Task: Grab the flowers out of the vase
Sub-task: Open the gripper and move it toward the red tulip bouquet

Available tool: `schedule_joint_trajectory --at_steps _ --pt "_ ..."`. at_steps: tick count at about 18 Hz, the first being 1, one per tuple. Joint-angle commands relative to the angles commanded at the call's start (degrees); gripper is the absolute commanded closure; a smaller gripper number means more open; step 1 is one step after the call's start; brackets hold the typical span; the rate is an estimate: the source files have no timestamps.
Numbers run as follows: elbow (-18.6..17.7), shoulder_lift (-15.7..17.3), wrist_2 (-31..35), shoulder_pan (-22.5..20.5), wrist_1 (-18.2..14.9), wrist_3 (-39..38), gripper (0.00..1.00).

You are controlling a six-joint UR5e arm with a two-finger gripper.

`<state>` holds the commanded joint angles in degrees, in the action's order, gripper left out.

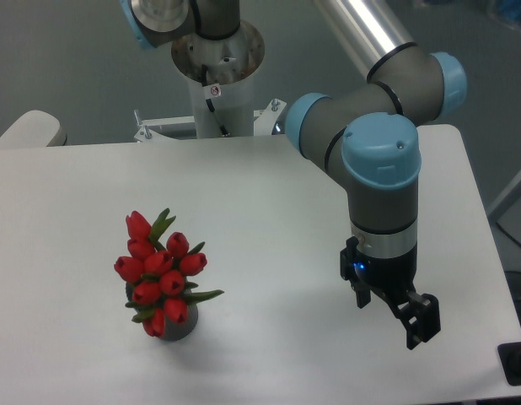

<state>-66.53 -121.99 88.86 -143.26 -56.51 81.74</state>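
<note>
The gripper (394,314) is seen at the lower right of the table (269,194), hung from the arm (380,181) and pointed down toward the tabletop. Its black fingers (422,322) are viewed at an angle, one near the wrist side and one further out toward the right; they are spread apart. Nothing is seen held between them. A small blue light is shown on the gripper body just under the silver wrist ring. The flowers (160,272) are placed at the lower left of the table, well apart from the gripper. Red buds are bunched tightly, with green leaves sticking out at the top and to the right side. The bunch is seated in the vase (181,328), of which only a dark grey bit is visible under the buds; most of it is hidden by the flowers. The vase is stood upright on the white tabletop. The arm base (217,80) is mounted behind the far table edge, at top centre. The arm's grey links and light blue joint caps are seen reaching from the upper right down to the gripper.
</note>
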Motion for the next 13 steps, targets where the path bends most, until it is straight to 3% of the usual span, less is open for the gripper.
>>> schedule_joint_trajectory --at_steps 5,9,13 --pt "-1.2 1.1 -1.6 -0.1 0.0 0.0 0.0" --pt "-5.0 3.6 -9.4 -1.5 -0.2 -0.3 0.0" --pt "-7.0 5.3 -12.3 -1.8 -0.2 -2.4 0.0"
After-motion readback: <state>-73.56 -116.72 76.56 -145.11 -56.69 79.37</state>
